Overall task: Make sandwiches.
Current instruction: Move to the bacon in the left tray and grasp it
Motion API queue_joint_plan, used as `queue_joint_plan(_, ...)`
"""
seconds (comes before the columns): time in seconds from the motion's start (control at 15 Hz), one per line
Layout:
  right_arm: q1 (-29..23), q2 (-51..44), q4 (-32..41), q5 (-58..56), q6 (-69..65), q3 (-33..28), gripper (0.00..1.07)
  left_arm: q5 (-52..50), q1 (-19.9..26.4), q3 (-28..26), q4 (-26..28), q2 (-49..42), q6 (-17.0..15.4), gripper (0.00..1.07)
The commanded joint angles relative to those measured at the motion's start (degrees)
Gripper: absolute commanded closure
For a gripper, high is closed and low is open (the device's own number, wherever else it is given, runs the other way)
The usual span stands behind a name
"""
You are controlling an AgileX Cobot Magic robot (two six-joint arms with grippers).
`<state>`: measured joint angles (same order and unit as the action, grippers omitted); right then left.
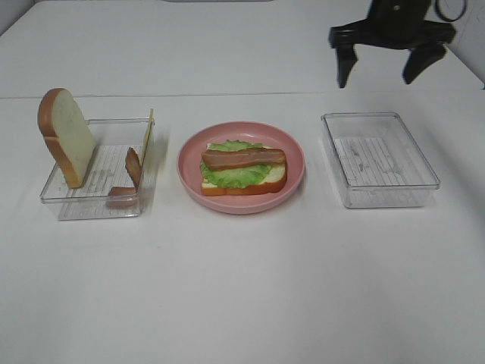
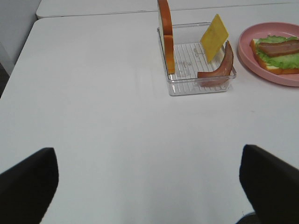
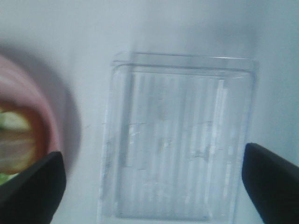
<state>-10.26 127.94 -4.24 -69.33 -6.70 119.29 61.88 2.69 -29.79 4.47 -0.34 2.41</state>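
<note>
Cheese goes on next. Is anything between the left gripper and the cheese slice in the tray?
Only bare table lies between the left gripper and the tray. Inside, the curled meat strip leans just in front of the cheese slice; the bread slice stands aside.

No text, label, brand, number or sign can be read in any view. The right-hand clear tray point(image 1: 380, 159) has faint dark marks on its ribbed floor, and so does the left-hand clear tray point(image 1: 98, 178). In both they are too small and blurred to tell whether they are letters.
</note>
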Motion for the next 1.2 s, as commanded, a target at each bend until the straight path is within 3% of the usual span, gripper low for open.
queue_joint_plan(0.07,6.5,-1.8,2.3,-6.9,2.0,-1.7,0.1,-0.2,0.0,0.2,-0.1,-1.1,-0.1,0.09)
queue_joint_plan(0.2,9.1,-4.6,4.2,-6.9,2.5,-7.0,0.1,-0.2,0.0,0.2,-0.1,-1.1,-0.1,0.09)
queue_joint_plan(0.33,9.7,-12.7,1.4,-4.4,3.6,-20.0,0.1,-0.2,0.0,0.2,-0.1,-1.1,-0.1,0.09)
queue_joint_plan(0.4,9.7,-15.0,1.3,-2.3,3.7,-23.7,0.11,-0.2,0.0,0.2,-0.1,-1.1,-0.1,0.09)
queue_joint_plan(0.47,9.7,-20.2,1.3,1.3,3.6,-31.4,0.11,-0.2,0.0,0.2,-0.1,-1.1,-0.1,0.09)
queue_joint_plan(0.53,9.6,-28.8,2.4,5.5,3.3,-42.9,0.11,-0.2,0.0,0.2,-0.1,-1.1,-0.1,0.09)
queue_joint_plan(0.67,9.5,-42.9,5.8,12.8,3.9,-57.9,0.11,-0.2,0.0,0.2,-0.1,-1.1,-0.1,0.09)
queue_joint_plan(0.73,9.5,-47.0,5.9,14.6,3.9,-61.8,0.11,-0.2,0.0,0.2,-0.1,-1.1,-0.1,0.09)
queue_joint_plan(0.8,9.5,-58.2,5.6,18.2,3.9,-71.6,0.11,-0.2,0.0,0.2,-0.1,-1.1,-0.1,0.09)
queue_joint_plan(0.93,9.5,-71.8,4.9,16.6,3.9,-78.8,0.12,-0.3,0.0,0.2,-0.9,-0.8,-0.1,0.09)
queue_joint_plan(1.2,9.5,-93.7,5.0,8.9,3.7,-84.3,0.12,-0.3,0.0,0.2,-1.0,-0.7,-0.1,0.09)
